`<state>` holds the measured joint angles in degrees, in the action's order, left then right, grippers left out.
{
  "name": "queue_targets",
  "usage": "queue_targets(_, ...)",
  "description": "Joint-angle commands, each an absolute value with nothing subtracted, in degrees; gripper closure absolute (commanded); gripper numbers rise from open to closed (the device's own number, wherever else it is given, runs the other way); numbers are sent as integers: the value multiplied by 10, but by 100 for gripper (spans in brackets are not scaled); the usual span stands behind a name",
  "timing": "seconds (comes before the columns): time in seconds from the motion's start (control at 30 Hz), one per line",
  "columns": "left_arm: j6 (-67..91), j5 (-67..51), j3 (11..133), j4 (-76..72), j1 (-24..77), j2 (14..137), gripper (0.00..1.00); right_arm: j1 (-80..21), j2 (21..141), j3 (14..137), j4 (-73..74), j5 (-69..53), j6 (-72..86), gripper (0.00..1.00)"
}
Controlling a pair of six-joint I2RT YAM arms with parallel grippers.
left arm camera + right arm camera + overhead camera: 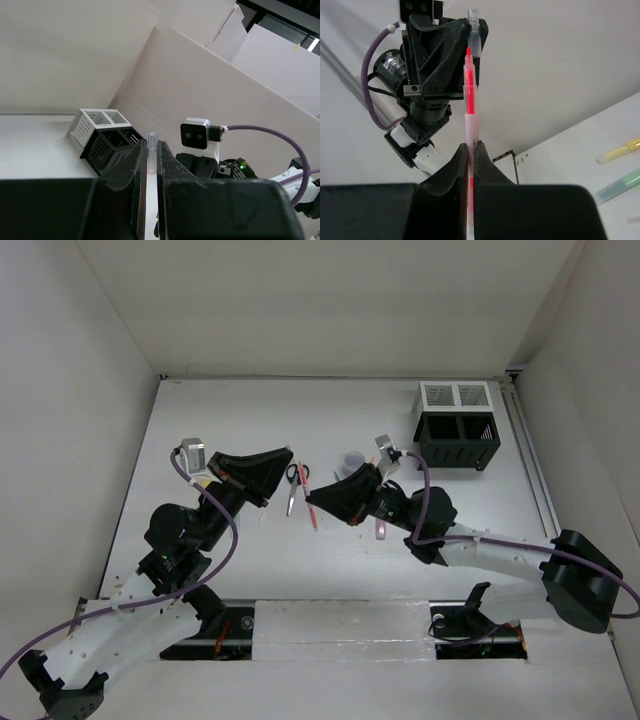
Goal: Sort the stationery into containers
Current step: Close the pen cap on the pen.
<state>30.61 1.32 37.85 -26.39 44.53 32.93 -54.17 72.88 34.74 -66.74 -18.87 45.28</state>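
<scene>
Right, my right gripper (470,146) is clamped on the red pen (470,95), its bare tip aimed at the clear cap (152,137) pinched in the left gripper (149,145) — nose to nose above the table (230,420), I reckon, for capping before the black mesh organiser (457,452).

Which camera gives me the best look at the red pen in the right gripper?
Right wrist: the red pen runs up mid-frame, clamped in the right gripper, its tip by a clear cap. The top view gives only a thin red sliver beside that gripper. The left wrist shows the cap, not the pen.
</scene>
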Motion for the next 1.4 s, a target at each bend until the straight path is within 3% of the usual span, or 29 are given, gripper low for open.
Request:
queue_targets(0.0, 299, 12, 374, -301, 445, 327, 100, -551, 729, 377, -705, -202, 447, 100)
queue_targets(1.37, 299, 24, 385, -283, 445, 327, 100, -570, 751, 388, -691, -163, 425, 100)
